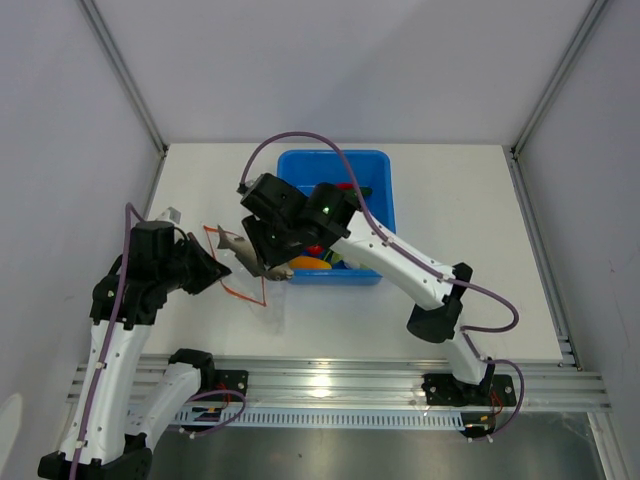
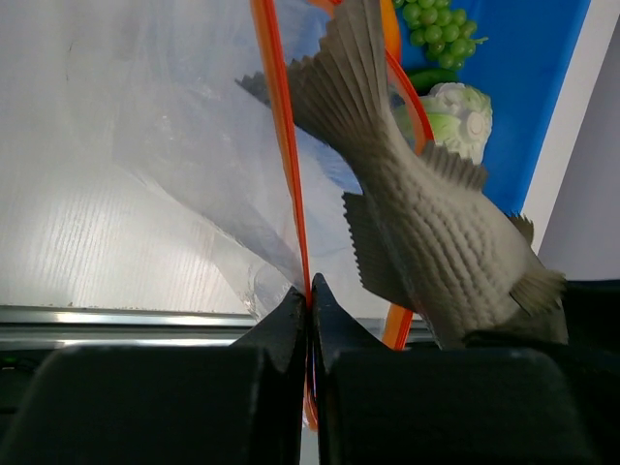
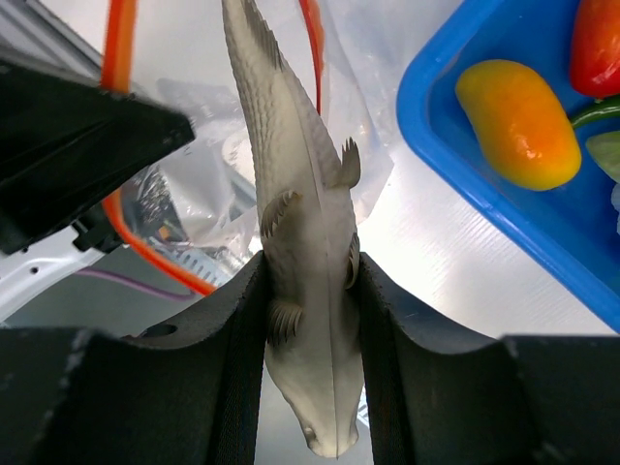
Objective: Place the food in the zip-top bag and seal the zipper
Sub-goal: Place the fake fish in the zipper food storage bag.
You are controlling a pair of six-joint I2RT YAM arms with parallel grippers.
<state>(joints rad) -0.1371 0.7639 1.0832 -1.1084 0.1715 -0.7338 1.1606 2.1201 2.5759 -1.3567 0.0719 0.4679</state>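
Note:
A grey toy fish (image 3: pixel 300 194) is clamped at its belly between the fingers of my right gripper (image 3: pixel 310 266), head toward the wrist. Its tail (image 2: pixel 334 68) points into the mouth of the clear zip-top bag (image 1: pixel 262 292), between the two sides of the orange-red zipper (image 2: pixel 286 145). My left gripper (image 2: pixel 310 291) is shut on one side of that zipper and holds the mouth up and open. More food lies in the blue bin (image 1: pixel 380 170): a yellow-orange piece (image 3: pixel 518 121), a red one (image 3: pixel 596 44), and a white-green cauliflower (image 2: pixel 455 116).
The bin stands at the back centre of the white table (image 1: pixel 470 250), just right of the bag. Green grapes (image 2: pixel 436 24) lie in it too. An aluminium rail (image 1: pixel 330 380) runs along the table's near edge. Grey walls close in both sides.

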